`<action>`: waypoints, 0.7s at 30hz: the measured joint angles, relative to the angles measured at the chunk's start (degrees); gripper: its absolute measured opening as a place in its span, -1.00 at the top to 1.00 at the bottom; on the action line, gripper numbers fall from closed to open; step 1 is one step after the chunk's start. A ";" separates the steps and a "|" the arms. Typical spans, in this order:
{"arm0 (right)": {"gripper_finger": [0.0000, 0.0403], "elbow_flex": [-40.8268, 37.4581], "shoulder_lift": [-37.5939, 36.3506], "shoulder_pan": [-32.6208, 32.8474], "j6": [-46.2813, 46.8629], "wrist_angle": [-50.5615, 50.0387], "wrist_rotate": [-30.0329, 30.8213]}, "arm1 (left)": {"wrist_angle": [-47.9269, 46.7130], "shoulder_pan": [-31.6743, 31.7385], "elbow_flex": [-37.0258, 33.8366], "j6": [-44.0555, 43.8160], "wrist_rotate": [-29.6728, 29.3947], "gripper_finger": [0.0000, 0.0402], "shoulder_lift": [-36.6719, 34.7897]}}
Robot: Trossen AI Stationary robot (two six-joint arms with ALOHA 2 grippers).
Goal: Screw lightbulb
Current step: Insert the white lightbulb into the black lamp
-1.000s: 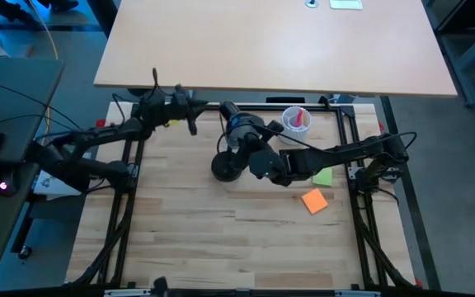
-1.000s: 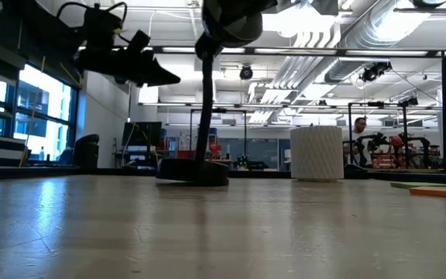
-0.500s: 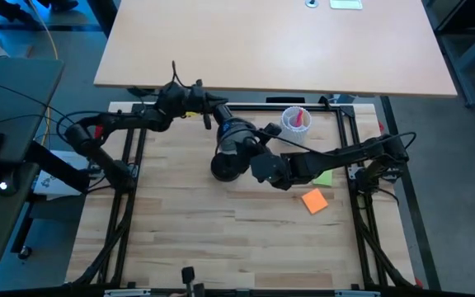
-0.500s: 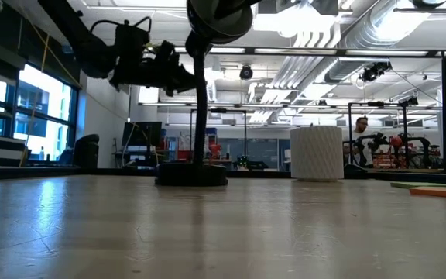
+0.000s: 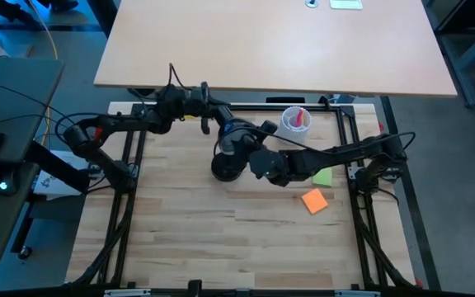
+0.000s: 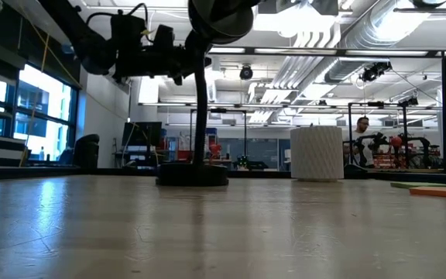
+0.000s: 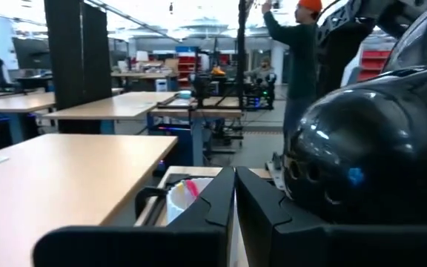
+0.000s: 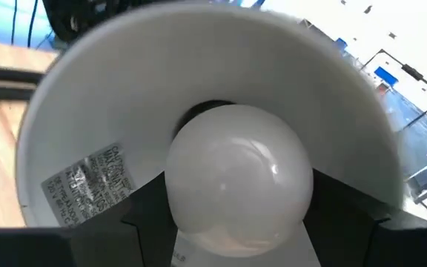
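The lightbulb [image 8: 237,174], base hidden inside the lamp shade [image 8: 80,111], sits gripped by the right end effector [image 8: 236,222]; left end effector [image 7: 234,194] closed.

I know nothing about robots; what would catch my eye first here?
Probably the white lightbulb held in the right gripper, inside the black lamp's white-lined shade near the table's far middle. The left gripper, shut, moves in the air beside the shade. A white cup stands nearby.

left gripper [image 7: 234,204]: fingers together, raised | right gripper [image 8: 236,215]: fingers clamped, raised
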 joint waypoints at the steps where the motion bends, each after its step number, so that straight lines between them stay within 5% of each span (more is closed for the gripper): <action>1: -0.17 0.00 0.46 0.00 -0.78 0.01 0.16 | 0.01 -0.49 0.00 0.01 -0.06 0.94 0.00; 15: -0.17 0.11 2.89 1.30 -11.21 3.57 3.67 | -2.04 -3.03 -0.17 -0.24 2.70 0.94 0.13; 21: -0.17 0.09 2.89 1.06 -8.92 2.86 3.33 | -2.95 -4.66 -0.74 -0.07 3.72 0.94 0.04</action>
